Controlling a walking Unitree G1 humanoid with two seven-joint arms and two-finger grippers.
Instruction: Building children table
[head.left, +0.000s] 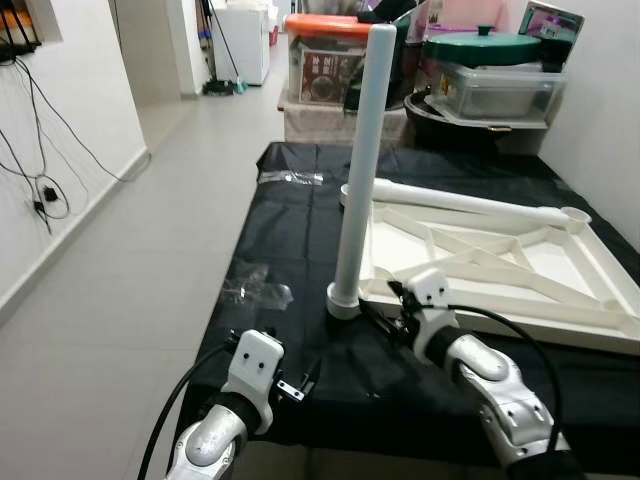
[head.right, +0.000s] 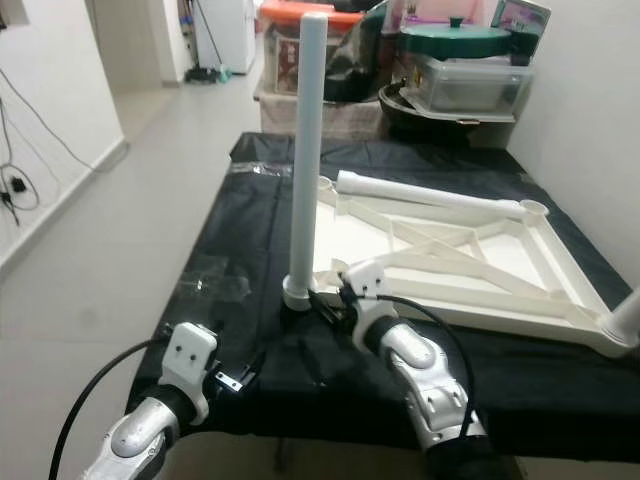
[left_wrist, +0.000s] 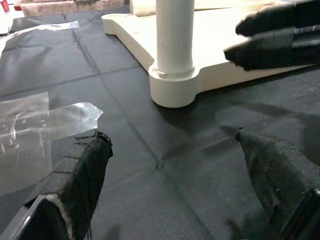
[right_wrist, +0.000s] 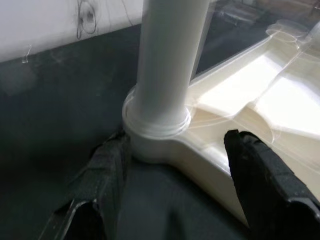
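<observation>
Behind black sheet (head.left: 300, 260): orange-lidded bin (head.left: 325, 55), green-lidded tub (head.left: 495, 80), contents unclear.

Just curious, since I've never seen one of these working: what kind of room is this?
Probably a home hallway or storage corner. The tiled floor runs past stacked storage boxes and a white appliance, and a black sheet serves as a makeshift work area.

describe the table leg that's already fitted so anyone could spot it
On the black cloth lies an upturned white tabletop. At its near-left corner stands the fitted leg, by the right gripper. It is upright; another leg lies flat along the far edge.
</observation>
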